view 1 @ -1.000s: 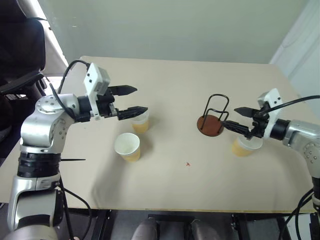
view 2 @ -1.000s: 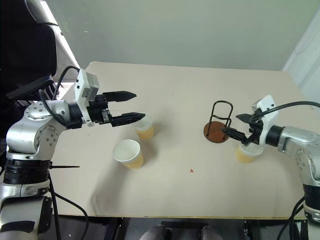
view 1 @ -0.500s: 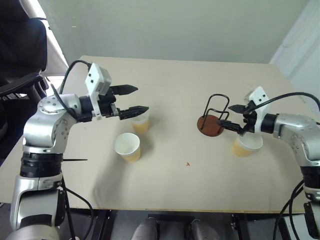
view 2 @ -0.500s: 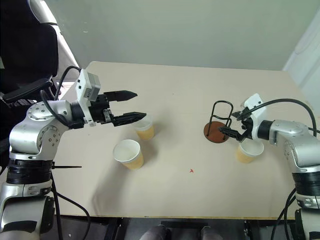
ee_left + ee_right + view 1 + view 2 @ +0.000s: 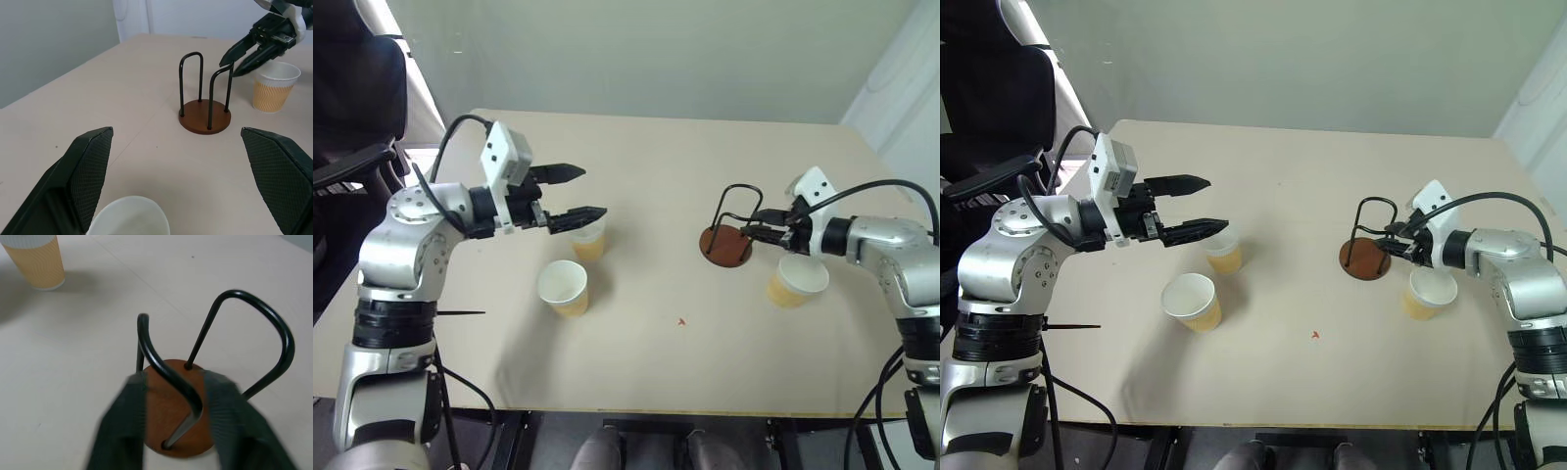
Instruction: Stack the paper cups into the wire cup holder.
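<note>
Toward the tabletop's (image 5: 636, 157) right edge, the right claw (image 5: 751, 224) straddles one wire loop of the upright cup holder (image 5: 728, 235), fingers nearly together. Left claw (image 5: 587, 193) gapes wide above two paper cups (image 5: 564, 287); a third cup (image 5: 795, 281) stands just beside the holder.

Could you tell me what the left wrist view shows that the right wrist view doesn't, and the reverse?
Left wrist view alone: the right gripper from outside, its tips at a wire loop, with a cup just beyond it, and another cup's rim below the open left gripper.

Right wrist view alone: a close look at that loop running between the right fingers, plus a cup across the table.

Both: the wire holder, with no cup in it, and the tan table.
</note>
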`<state>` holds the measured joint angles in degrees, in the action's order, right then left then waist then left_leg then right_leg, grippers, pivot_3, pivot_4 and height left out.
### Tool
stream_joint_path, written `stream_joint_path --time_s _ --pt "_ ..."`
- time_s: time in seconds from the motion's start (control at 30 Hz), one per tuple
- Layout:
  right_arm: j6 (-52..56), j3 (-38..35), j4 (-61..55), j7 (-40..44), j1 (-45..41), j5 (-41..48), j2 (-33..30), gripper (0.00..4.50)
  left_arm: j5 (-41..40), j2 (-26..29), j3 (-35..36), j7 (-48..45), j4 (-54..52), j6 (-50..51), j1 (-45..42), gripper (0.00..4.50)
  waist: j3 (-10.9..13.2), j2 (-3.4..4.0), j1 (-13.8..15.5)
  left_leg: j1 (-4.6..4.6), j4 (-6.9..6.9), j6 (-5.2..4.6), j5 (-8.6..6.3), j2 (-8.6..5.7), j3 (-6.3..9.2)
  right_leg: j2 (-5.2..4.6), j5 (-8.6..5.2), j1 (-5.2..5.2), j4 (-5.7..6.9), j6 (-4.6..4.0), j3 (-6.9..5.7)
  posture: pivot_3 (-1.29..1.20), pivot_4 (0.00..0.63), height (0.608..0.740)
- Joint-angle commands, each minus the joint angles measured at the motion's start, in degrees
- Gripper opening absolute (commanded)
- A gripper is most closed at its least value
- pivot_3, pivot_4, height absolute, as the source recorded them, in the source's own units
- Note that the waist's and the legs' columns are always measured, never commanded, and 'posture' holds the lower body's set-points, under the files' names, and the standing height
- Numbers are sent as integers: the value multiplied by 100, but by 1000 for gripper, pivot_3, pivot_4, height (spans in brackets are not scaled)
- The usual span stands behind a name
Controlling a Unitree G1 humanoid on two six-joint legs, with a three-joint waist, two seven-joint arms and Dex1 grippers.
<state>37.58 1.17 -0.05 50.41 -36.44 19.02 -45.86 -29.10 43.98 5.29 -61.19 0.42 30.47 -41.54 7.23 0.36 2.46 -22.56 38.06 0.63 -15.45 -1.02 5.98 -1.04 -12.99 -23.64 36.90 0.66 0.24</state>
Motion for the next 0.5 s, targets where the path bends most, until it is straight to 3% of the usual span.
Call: stream_joint_path --time_s 0.03,0.07,0.5 --pt "-89 -76 -72 20 -135 -45 -13 232 -41 46 99 -19 -177 -69 -68 4500 0 0 0 0 0 0 0 0 0 0 0 0 0 0 0 0 150 740" --pt "-82 -85 -87 23 -137 -48 -14 33 -42 49 95 -24 -180 -67 -73 4500 0 0 0 0 0 0 0 0 0 0 0 0 0 0 0 0 150 740" --pt "223 -3 -1130 643 -250 246 -266 33 -499 262 28 -500 -496 516 -227 4500 0 0 -1 -26 1 0 0 0 -1 0 0 -20 1 0 -1 0 150 740"
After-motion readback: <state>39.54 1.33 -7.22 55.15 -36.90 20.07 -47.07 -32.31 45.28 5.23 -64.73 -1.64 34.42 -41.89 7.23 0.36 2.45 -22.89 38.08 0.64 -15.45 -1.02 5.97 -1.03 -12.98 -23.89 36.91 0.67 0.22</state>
